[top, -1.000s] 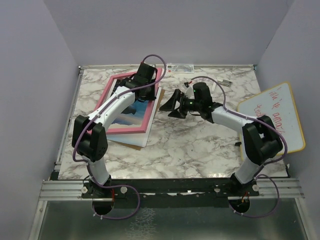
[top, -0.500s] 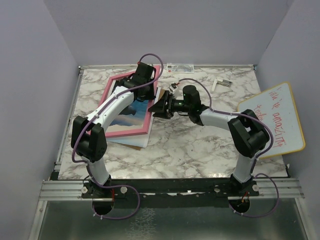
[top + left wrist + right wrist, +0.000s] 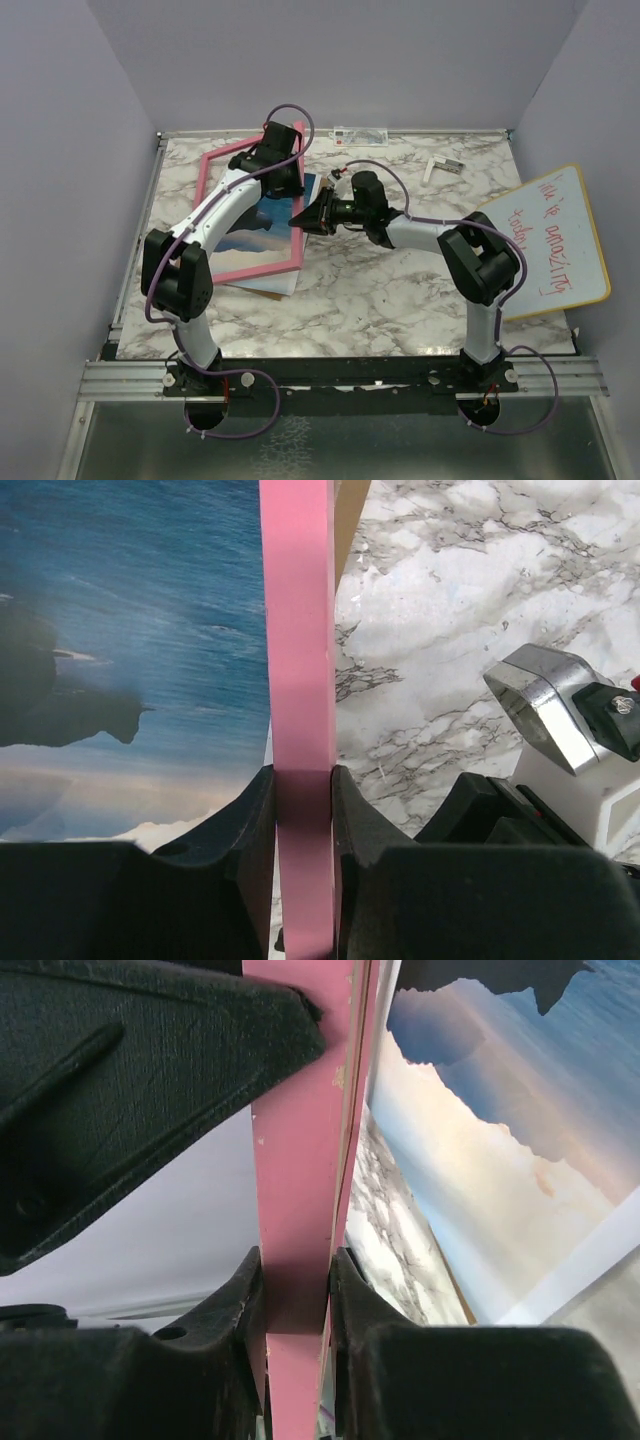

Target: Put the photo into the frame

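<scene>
On the frame point(image 3: 300, 630) (pink), left tool point(image 3: 302, 778) and right tool point(image 3: 297, 1260) clamp.

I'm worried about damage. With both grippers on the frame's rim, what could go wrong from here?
The left gripper and right gripper each pinch only the thin rim of the frame; uneven pulls might twist it or let it slip. The photo lies underneath, so the frame could come down askew and crease its edge.
</scene>
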